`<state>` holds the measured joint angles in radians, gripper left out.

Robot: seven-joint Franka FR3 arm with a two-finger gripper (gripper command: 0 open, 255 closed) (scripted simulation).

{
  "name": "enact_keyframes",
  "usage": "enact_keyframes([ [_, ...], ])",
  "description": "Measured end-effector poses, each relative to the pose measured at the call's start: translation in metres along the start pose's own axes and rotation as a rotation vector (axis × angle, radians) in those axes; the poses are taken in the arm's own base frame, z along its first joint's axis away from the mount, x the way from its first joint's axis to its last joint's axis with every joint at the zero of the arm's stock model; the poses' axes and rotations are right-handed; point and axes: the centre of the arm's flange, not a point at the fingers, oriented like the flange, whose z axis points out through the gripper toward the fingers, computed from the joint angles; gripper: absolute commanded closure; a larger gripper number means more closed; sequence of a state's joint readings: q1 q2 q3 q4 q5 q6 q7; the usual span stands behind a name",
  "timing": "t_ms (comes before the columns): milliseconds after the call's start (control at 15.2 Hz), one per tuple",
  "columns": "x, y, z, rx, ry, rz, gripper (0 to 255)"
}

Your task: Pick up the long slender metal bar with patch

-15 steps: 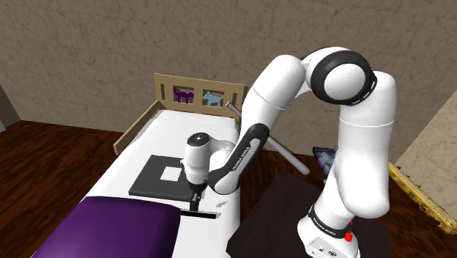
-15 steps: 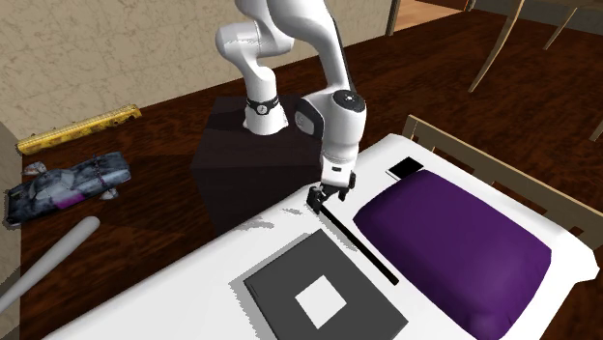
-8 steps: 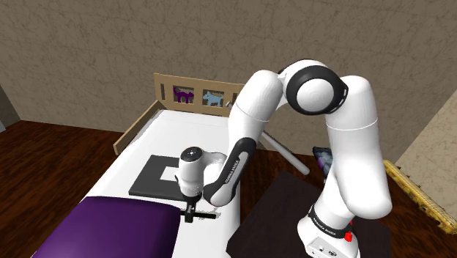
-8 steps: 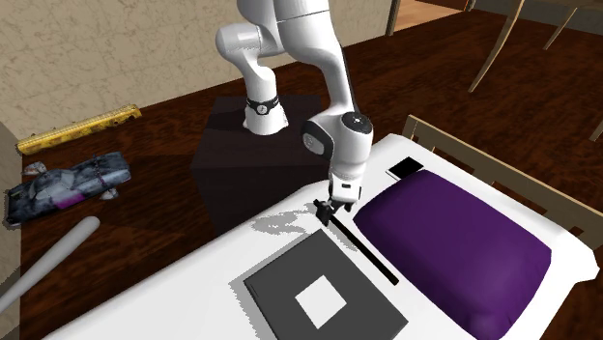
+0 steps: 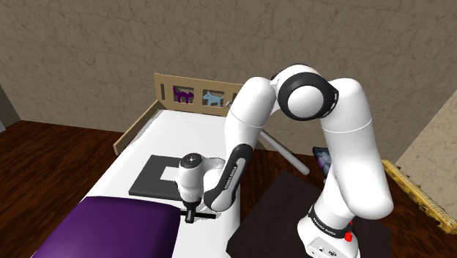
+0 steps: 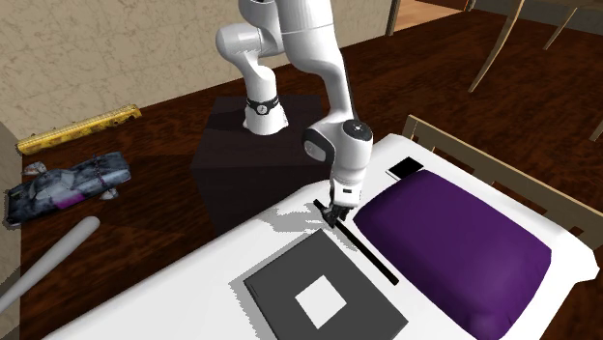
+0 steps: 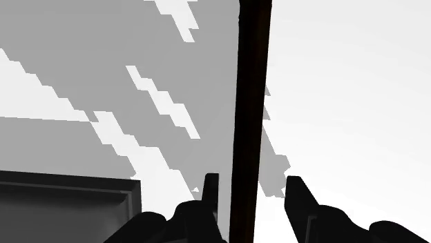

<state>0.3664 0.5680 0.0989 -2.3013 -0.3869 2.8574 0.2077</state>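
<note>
The white arm (image 6: 309, 58) folds down from its stand at the upper middle of the second exterior view onto a white bed (image 6: 184, 295) that fills the lower half of that frame. A purple cushion (image 6: 454, 241) lies at the lower right, and a dark grey square with a white centre (image 6: 275, 282) lies at the lower middle. Between them, flat on the sheet, is the long black bar (image 6: 372, 257), running from the centre of the frame down toward the lower right, alongside the cushion's edge.

The gripper (image 6: 335, 218) points straight down over the bar's upper end, near the tip rather than the middle. In the wrist view the bar (image 7: 250, 103) runs straight out ahead of the gripper (image 7: 252, 181), its long axis crossing the line between the two fingers (image 7: 211, 190). They stand apart and unclosed, one on each side, and the bar sits closer to one than the other. Whether that nearer finger already touches the bar is hard to judge, but nothing is clasped. The shoulder view has the gripper (image 5: 190, 215) low at the bottom centre, with the bar (image 5: 209, 215) jutting out to its right
</note>
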Motion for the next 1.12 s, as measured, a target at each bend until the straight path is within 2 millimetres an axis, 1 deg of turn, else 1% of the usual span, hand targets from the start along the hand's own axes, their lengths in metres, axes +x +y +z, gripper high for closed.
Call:
enact_keyframes([
  [330, 0.000, -0.003, 0.000, -0.003, 0.001, -0.002, 255],
  [594, 0.000, 0.004, -0.004, -0.002, -0.001, 0.007, 255],
  [1122, -0.001, 0.008, -0.045, -0.002, -0.002, 0.011, 255],
])
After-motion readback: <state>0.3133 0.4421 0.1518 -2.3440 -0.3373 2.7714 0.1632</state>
